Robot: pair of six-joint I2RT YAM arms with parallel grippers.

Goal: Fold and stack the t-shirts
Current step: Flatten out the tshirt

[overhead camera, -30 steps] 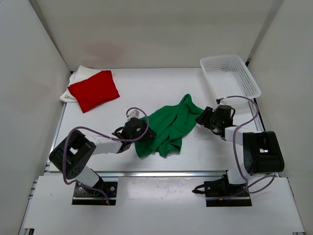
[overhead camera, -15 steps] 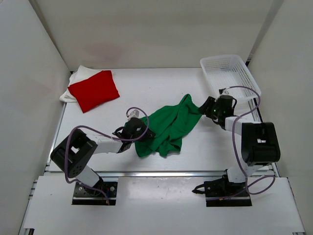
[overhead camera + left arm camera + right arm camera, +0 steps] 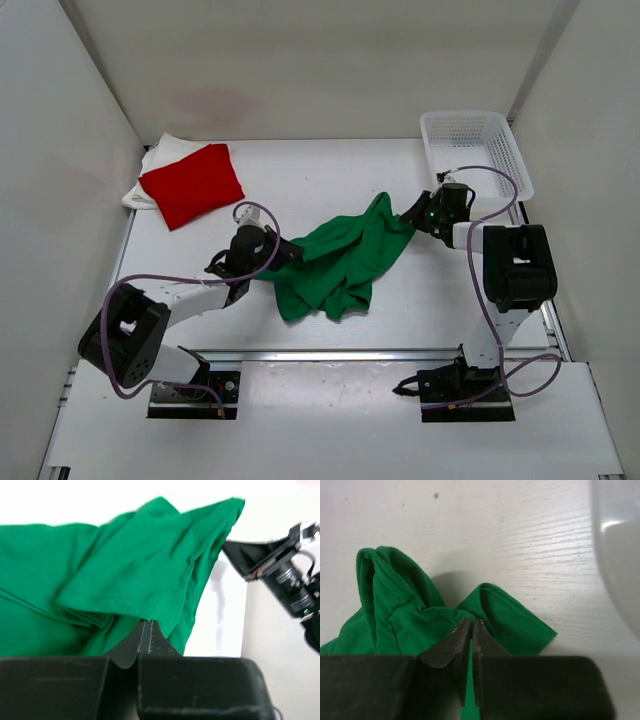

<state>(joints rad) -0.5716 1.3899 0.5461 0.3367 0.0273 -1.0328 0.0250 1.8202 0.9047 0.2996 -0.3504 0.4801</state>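
2 grippers clamped on green t-shirt, left gripper at one edge, right gripper opposite

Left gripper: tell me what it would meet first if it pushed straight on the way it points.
The green t-shirt, whose edge the left gripper is shut on; the bunched cloth lies directly ahead. Beyond it, probably the right gripper, though depth is unclear.

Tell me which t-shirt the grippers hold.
The green t-shirt, crumpled mid-table, pinched by the left gripper and right gripper; the red one lies folded on the white one.
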